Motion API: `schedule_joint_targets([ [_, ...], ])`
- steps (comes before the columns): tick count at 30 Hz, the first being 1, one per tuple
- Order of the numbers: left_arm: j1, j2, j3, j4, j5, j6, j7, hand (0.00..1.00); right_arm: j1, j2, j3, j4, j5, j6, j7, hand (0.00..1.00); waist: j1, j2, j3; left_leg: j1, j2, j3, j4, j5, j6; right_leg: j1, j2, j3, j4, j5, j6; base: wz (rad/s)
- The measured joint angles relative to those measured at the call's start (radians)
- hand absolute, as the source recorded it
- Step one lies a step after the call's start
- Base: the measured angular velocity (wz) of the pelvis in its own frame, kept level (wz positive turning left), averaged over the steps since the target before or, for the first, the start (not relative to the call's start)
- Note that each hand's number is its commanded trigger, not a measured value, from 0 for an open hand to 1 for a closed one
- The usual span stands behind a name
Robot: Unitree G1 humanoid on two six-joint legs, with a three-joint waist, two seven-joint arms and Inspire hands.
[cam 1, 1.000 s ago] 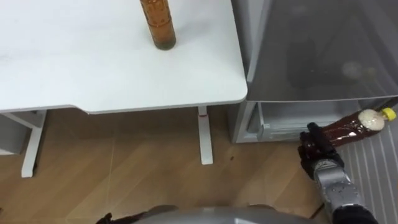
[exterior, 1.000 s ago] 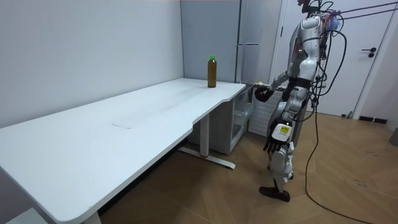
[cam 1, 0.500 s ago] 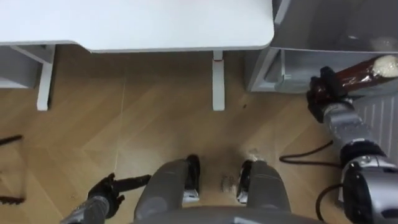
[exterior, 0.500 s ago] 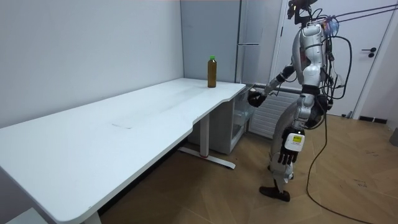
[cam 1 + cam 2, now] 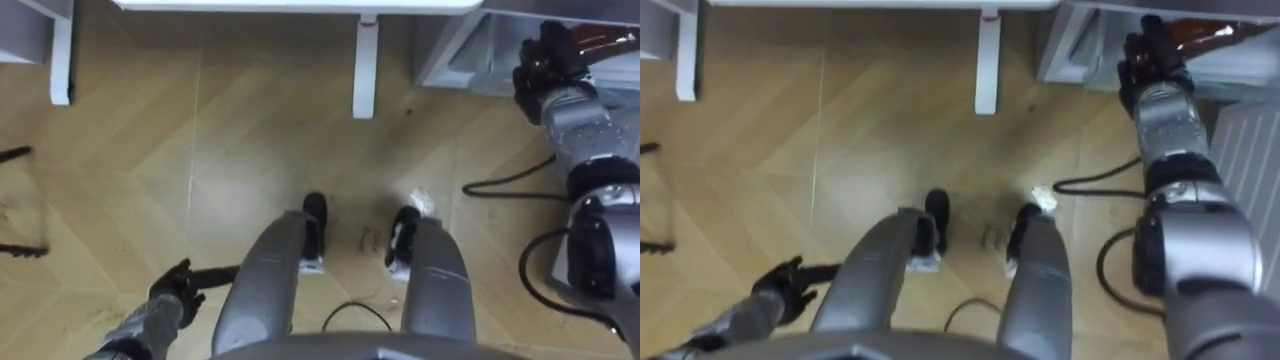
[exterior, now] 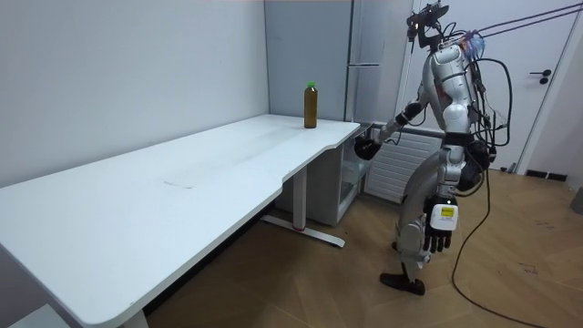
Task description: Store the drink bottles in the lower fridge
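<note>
At the upper right of the eye views, our right hand (image 5: 548, 72) has its fingers curled round a brown bottle (image 5: 603, 40). The bottle points up and to the right, toward the open lower fridge compartment (image 5: 465, 62) at the top edge. We cannot tell whether it is inside yet. At the lower left, our left hand (image 5: 176, 291) hangs over the wooden floor (image 5: 130, 180), fingers loose and holding nothing. The room view gives us more: a second bottle (image 6: 311, 105), green-capped, stands upright near the far corner of the white table (image 6: 209, 173). Behind it rises the tall grey fridge (image 6: 369, 36). In that view we cannot make out the held bottle.
</note>
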Motion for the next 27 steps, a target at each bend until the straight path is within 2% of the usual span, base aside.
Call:
schedule_joint_targets([
  [5, 0.0, 0.002, -0.02, 0.001, -0.008, -0.008, 0.036, 0.0, -0.026, -0.014, 0.0, -0.007, -0.002, 0.0, -0.037, 1.0, -0.005, 0.0, 0.0001, -0.025, -0.001, 0.001, 0.009, 0.0, 0.0, -0.023, -0.006, -0.004, 0.012, -0.005, -0.002, 0.05],
  [10, 0.0, 0.002, -0.021, 0.002, -0.018, -0.011, 0.051, 0.0, -0.059, -0.019, -0.005, -0.02, 0.006, 0.001, -0.091, 1.0, -0.014, -0.005, 0.0, -0.04, -0.014, 0.01, 0.013, 0.001, 0.001, -0.051, -0.022, 0.006, 0.041, -0.018, 0.001, 0.08],
  [20, 0.001, 0.004, -0.019, 0.009, -0.03, -0.021, 0.08, 0.0, -0.095, -0.021, -0.034, -0.053, 0.04, 0.013, -0.194, 1.0, -0.013, -0.006, 0.0002, -0.054, -0.016, 0.01, 0.016, 0.006, 0.006, -0.064, -0.025, 0.008, 0.046, -0.016, 0.003, 0.0],
  [27, 0.018, 0.015, -0.028, 0.023, -0.049, -0.033, 0.082, 0.0, -0.11, -0.047, -0.036, -0.053, 0.078, 0.013, -0.256, 0.98, -0.008, -0.006, 0.0002, -0.061, -0.013, 0.011, 0.028, 0.005, 0.007, -0.063, -0.025, 0.001, 0.048, -0.016, 0.003, 0.0],
])
